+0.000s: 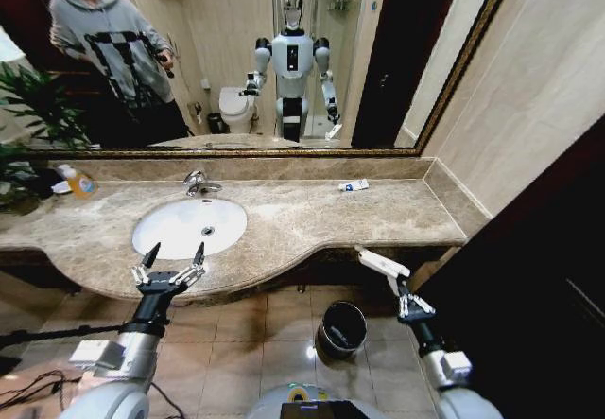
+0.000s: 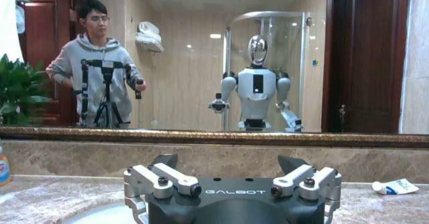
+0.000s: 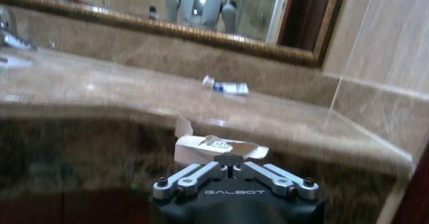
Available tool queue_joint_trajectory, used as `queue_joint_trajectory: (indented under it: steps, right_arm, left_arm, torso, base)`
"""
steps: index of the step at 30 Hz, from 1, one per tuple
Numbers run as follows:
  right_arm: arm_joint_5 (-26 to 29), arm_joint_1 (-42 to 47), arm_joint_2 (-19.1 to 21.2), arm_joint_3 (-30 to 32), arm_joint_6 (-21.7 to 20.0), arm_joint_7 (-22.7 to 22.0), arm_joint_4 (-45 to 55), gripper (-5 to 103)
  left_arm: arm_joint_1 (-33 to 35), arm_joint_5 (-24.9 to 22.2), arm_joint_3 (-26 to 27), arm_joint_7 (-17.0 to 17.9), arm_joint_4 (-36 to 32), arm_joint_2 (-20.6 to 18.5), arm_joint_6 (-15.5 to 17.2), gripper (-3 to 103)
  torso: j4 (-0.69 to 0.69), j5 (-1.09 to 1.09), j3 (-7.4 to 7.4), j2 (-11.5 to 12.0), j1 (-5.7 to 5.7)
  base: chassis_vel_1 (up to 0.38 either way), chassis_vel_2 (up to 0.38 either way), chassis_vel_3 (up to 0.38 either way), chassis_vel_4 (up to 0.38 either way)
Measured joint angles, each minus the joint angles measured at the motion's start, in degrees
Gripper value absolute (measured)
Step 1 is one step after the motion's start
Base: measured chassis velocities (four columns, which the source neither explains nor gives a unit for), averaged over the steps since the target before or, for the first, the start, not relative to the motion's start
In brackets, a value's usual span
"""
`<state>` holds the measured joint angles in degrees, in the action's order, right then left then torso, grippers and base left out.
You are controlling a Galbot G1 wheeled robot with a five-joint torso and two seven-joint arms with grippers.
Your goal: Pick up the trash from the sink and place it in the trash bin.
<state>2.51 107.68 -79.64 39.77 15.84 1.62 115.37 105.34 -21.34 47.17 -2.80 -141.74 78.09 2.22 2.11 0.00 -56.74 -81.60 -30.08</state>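
right gripper (image 1: 405, 298): fingers are pinched shut on a white carton (image 1: 383, 263), hanging out past the front edge of the surface (image 1: 312, 220)

carton: it's sticking up out of the fingertips, long axis running up and to the robot's left, torn-open end looking like it's farthest from the fingers

bin (image 1: 342, 328): sitting on the floor just below and left of that gripper, so the drop is basically down and a bit left; right arm's clearly the nearer one

left gripper (image 1: 168, 270): fingers are spread wide, holding nothing, hovering at the near rim of the sink (image 1: 189, 227)

leftover: small white tube (image 1: 354, 185) lying lengthwise along the back wall
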Motion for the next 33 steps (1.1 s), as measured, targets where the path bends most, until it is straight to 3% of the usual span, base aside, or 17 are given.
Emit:
queue_joint_trajectory:
  steps: [7,11,20,33]
  right_arm:
    - [-3.37,-0.23,-1.33,-2.16,2.51,-0.3,-7.78,0]
    - [-4.07,-1.64,-1.76,-3.36,1.73,-0.05,-12.6,0]
    - [-5.72,-10.94,-1.45,-5.26,-0.38,1.46,-28.53,0]
    - [-9.54,-25.05,-1.26,-7.77,1.3,1.96,-49.93,0]
  left_arm:
    - [0.0,0.0,0.0,0.0,0.0,0.0,0.0,100]
    - [0.0,0.0,0.0,0.0,0.0,0.0,0.0,100]
    - [0.0,0.0,0.0,0.0,0.0,0.0,0.0,100]
    - [0.0,0.0,0.0,0.0,0.0,0.0,0.0,100]
  torso:
    - [0.0,0.0,0.0,0.0,0.0]
    - [0.0,0.0,0.0,0.0,0.0]
    - [0.0,0.0,0.0,0.0,0.0]
    - [0.0,0.0,-0.01,0.0,0.0]
  base:
    - [0.0,0.0,0.0,0.0]
    - [0.0,0.0,0.0,0.0]
    - [0.0,0.0,0.0,0.0]
    - [0.0,0.0,0.0,0.0]
